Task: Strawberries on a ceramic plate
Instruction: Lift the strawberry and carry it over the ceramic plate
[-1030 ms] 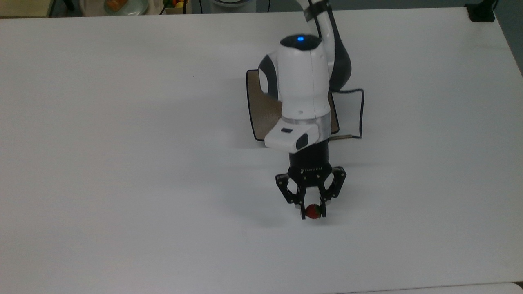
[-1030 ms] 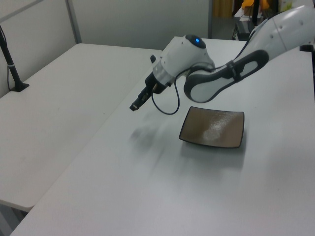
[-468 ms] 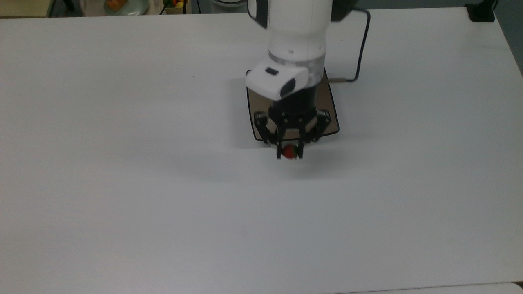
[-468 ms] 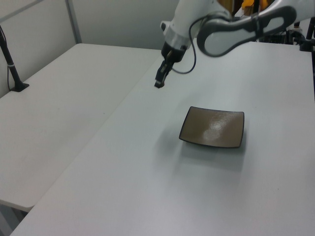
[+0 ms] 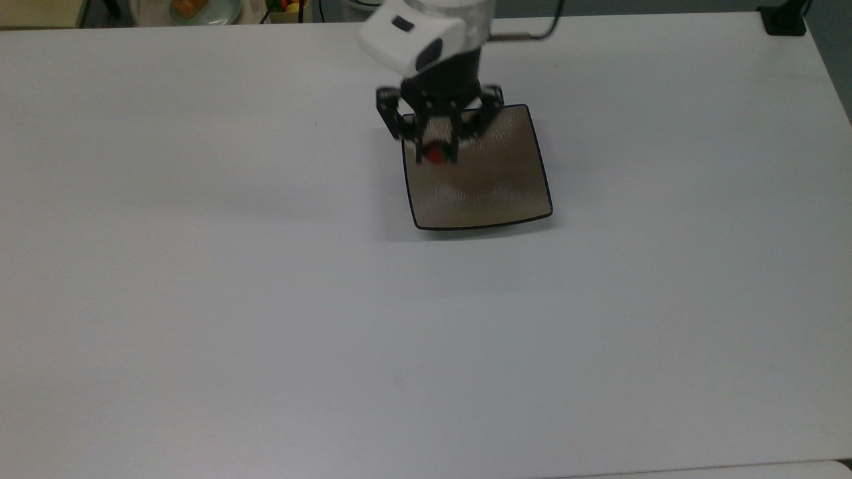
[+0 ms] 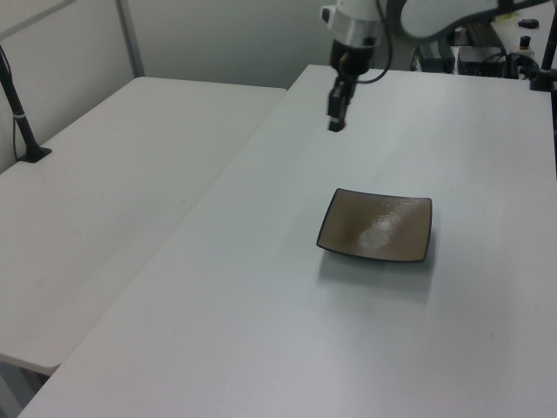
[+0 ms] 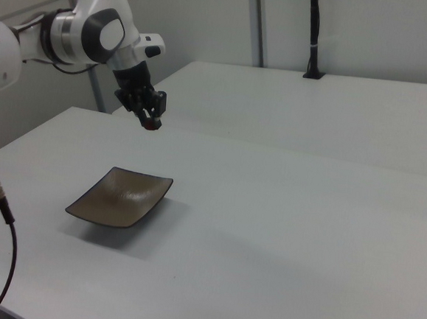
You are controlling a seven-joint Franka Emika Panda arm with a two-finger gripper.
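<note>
White tabletop (image 5: 200,299) spreads across all three views, broad and mostly bare, with a second pale table beside it and plain wall panels behind. One landmark sits on it: the ceramic plate (image 5: 489,189), a square, glossy tan-brown dish with a thin black rim and slightly upturned corners. It lies flat and holds nothing.

Above the plate hangs the robot arm (image 7: 75,34), white with dark grey joints, reaching in from the far edge of the tabletop in the top view. A black cable (image 7: 2,217) trails along the right view's left edge, apart from the plate.

At the arm's end is the black gripper (image 5: 436,154), pointing down with its fingers pinching the strawberry (image 5: 434,154), a small red fruit far smaller than the plate. In the top view the strawberry appears over the plate's far-left corner. The left view and the right view show the gripper (image 6: 336,124) well above the tabletop, and they place it beyond the plate's far edge rather than squarely over it, so how well it is lined up cannot be told for certain.

Judging by this, the task is roughly midway: the strawberry is picked up and carried to the plate's neighbourhood. What appears left is centring over the plate, lowering, and releasing the fruit onto it.

Beyond the plate, past the tabletop's far edge in the top view, a round pale dish (image 5: 200,10) holds orange food.
</note>
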